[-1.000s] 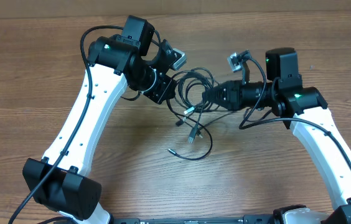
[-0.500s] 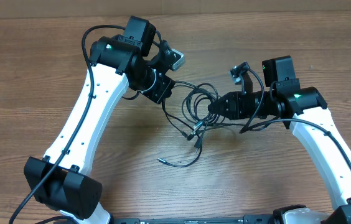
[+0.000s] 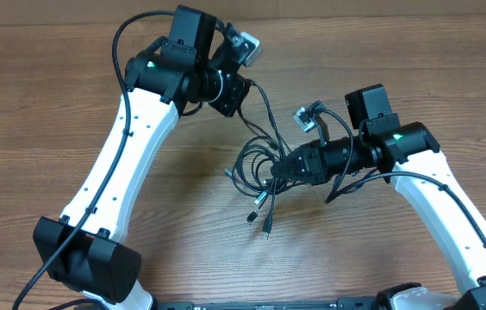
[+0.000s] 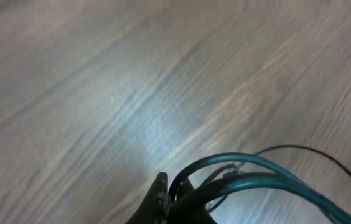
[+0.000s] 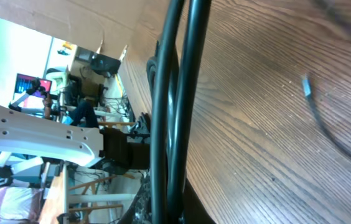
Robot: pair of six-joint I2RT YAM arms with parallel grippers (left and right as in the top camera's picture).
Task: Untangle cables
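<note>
I am pinching the cables (image 3: 252, 162) in both pincers; my left gripper (image 3: 237, 93) is holding one thin black strand; my right gripper (image 3: 279, 170) is clamping the bundle (loose loops of thin black cord) over the middle of the table (image 3: 45, 120); silvery-tipped plug ends (image 3: 266, 231) are trailing out on its near side.

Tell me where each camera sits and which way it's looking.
Overhead: above the table, looking straight down; both arms, left gripper, right gripper and cables show.
Left wrist: on the left arm, facing down at blurred wood; its dark finger and cables at the bottom edge.
Right wrist: on the right arm, facing along the table toward a room; cables fill the foreground, white arm at left.
Shared: all show cables and table.
</note>
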